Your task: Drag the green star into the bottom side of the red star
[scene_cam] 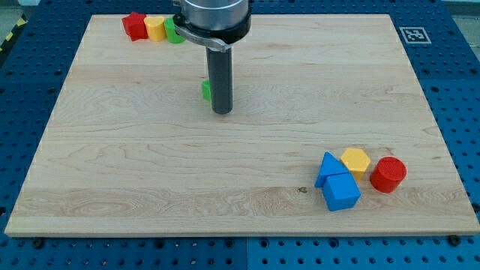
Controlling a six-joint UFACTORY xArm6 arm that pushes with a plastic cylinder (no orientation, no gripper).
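The red star [135,25] lies at the board's top left corner. Next to it on the right are a yellow block [154,28] and a green round block [173,33], partly hidden by the arm. A green block [205,90], mostly hidden behind the rod so its shape cannot be made out, sits near the upper middle. My tip [221,112] rests on the board right beside that green block, on its right and slightly below.
At the lower right sit a blue triangle [328,166], a blue cube [341,191], a yellow hexagon [355,160] and a red cylinder [388,174]. The wooden board [112,187] lies on a blue pegboard table.
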